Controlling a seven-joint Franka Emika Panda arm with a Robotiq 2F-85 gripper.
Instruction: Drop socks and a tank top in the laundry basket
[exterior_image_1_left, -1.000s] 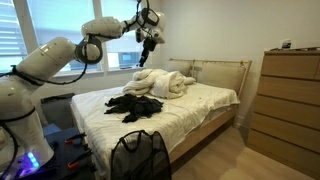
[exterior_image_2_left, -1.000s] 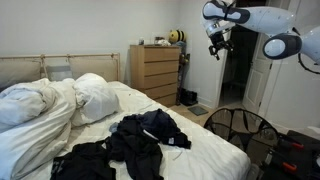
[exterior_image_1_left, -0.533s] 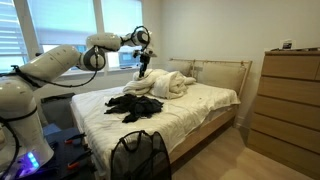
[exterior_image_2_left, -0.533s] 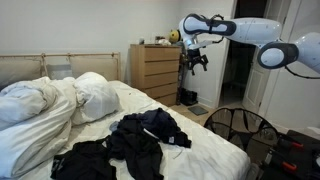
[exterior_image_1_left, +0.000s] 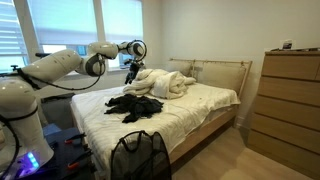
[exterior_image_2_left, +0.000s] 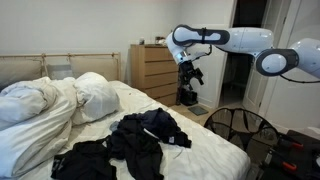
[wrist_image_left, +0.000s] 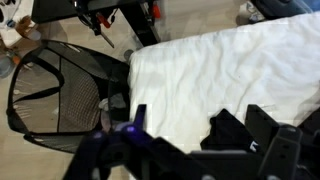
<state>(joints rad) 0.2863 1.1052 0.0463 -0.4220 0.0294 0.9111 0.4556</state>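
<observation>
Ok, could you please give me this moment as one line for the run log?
gripper: open, empty, raised by bed | dark clothes: heaped on bed | laundry basket: on floor beside bed, upright

We log the laundry basket (exterior_image_1_left: 138, 158) as black see-through mesh with a thin black rim. The bed sheet (exterior_image_1_left: 195, 108) reads white, and the bunched duvet (exterior_image_1_left: 160, 82) cream-white. The clothes pile (exterior_image_1_left: 134, 105) is black to very dark. The dresser (exterior_image_1_left: 290, 100) shows pale wood grain. The arm (exterior_image_1_left: 60, 65) is white with black joints, and the end effector (exterior_image_1_left: 129, 76) is black.
</observation>
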